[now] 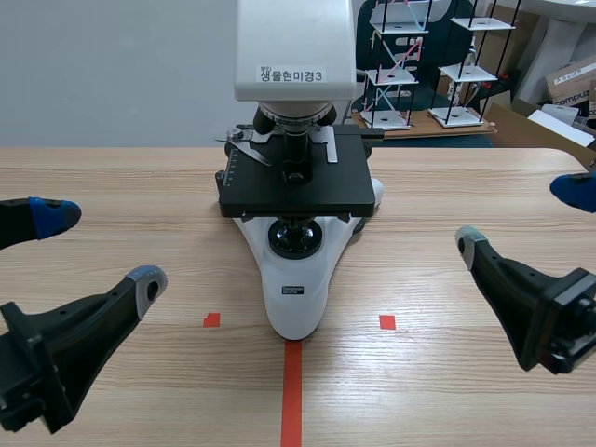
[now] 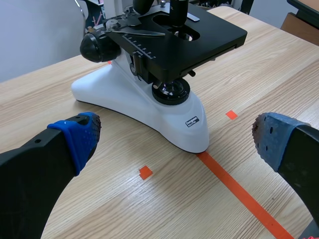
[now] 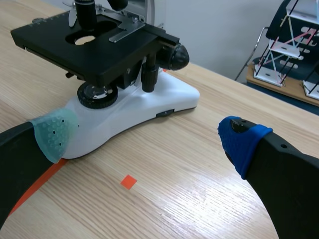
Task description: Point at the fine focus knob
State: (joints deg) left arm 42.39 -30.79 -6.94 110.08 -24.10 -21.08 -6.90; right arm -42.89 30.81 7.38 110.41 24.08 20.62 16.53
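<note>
While left gripper [image 1: 101, 250] and right gripper [image 1: 523, 219] hover near, fingers spread, empty | fine focus knob [image 3: 183, 58]: probably the small black cap on the microscope's [image 1: 296, 303] far right flank | rigid, turns easily; touch its end, no squeeze.

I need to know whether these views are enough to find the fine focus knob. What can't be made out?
- Focus knobs: in the wrist views black lumps, fine and coarse parts hard to separate; in the scene view hidden behind the stage.
- Microscope head: cut off by the scene view's upper edge.
- Base label: too small to read.
</note>
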